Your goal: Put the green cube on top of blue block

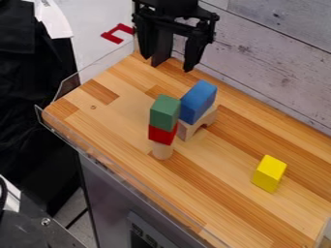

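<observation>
the green cube is found camera-side of the blue block, below the fingers (parted wide, nothing held).

My claw black, cube green, block blue, block beneath the cube red, lower-right block yellow, worktop striped in tan and brown

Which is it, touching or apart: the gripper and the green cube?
Apart. The camera view shows bare tabletop between the gripper and the green cube.
</observation>
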